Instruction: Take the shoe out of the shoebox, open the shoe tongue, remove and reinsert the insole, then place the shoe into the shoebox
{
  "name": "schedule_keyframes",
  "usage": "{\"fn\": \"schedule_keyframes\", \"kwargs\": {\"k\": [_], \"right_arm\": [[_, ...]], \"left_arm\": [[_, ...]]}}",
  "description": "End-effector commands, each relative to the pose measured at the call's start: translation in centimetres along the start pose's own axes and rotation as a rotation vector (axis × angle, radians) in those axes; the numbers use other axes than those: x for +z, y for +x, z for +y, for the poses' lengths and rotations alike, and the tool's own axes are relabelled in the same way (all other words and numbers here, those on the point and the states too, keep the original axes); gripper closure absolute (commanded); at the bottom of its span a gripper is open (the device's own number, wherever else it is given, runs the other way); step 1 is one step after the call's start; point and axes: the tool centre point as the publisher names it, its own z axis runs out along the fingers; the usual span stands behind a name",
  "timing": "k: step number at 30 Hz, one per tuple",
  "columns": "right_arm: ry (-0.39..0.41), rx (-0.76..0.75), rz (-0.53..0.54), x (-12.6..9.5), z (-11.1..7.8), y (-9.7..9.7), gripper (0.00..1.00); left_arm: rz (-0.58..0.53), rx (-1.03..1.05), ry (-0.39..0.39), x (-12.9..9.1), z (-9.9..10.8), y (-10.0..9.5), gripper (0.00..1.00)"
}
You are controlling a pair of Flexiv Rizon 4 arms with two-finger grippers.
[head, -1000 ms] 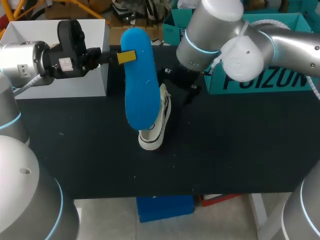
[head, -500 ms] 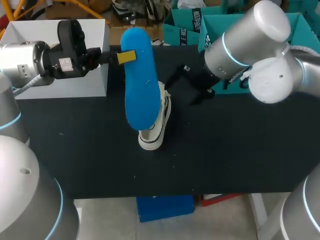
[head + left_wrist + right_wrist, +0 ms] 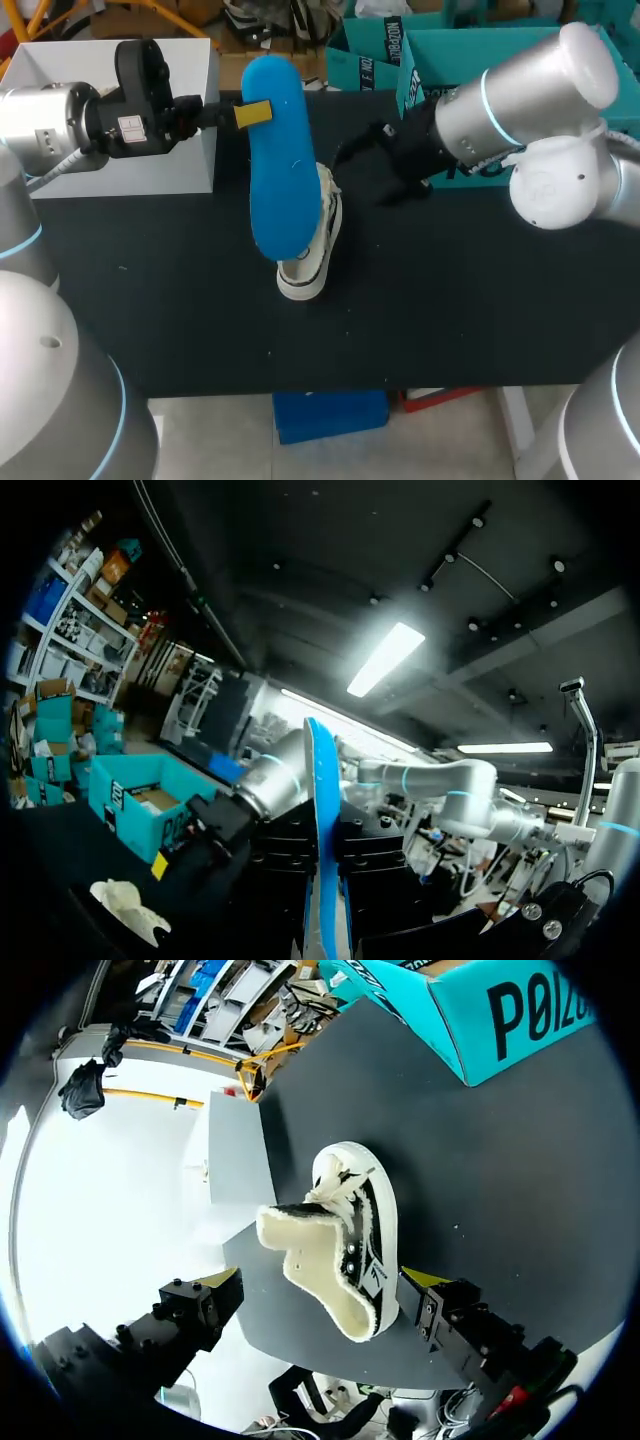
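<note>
My left gripper (image 3: 247, 114) is shut on one end of the blue insole (image 3: 278, 170), holding it up above the table. In the left wrist view the insole (image 3: 322, 860) shows edge-on straight ahead. The white shoe (image 3: 312, 248) with dark trim lies on the black table (image 3: 180, 300), partly hidden under the insole. My right gripper (image 3: 366, 170) hangs open to the right of the shoe, apart from it. From the right wrist, the shoe (image 3: 345, 1250) lies ahead between the wide-open fingers of the right gripper (image 3: 323, 1282), its fleecy opening turned toward the camera.
A white box (image 3: 120, 110) stands at the back left, next to my left arm. The teal shoebox (image 3: 520, 60) stands at the back right, behind my right arm, and shows past the shoe as the teal shoebox (image 3: 500, 1020).
My right arm has drawn back to the right, away from the shoe, with its gripper still open. The left arm and the insole have not moved.
</note>
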Motion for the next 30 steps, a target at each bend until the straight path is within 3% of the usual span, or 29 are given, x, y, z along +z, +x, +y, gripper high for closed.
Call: {"fn": "schedule_keyframes", "kwargs": {"k": [1, 16, 23, 30], "right_arm": [[0.024, 0.019, 0.326, -1.3, -0.2, -0.8, 0.0], [0.091, 0.074, 0.728, -2.6, 0.2, -0.7, 0.0], [0.113, 0.087, 0.829, -3.1, 0.3, -0.5, 0.0], [0.113, 0.078, 0.863, -3.3, 0.2, -0.6, 0.0]], "left_arm": [[-0.001, 0.001, 0.001, 0.0, 0.1, 0.0, 1.0], [-0.001, 0.001, 0.001, 0.0, 0.1, 0.0, 1.0], [-0.001, 0.001, 0.001, 0.0, 0.1, 0.0, 1.0], [-0.001, 0.001, 0.001, 0.0, 0.1, 0.0, 1.0]]}}
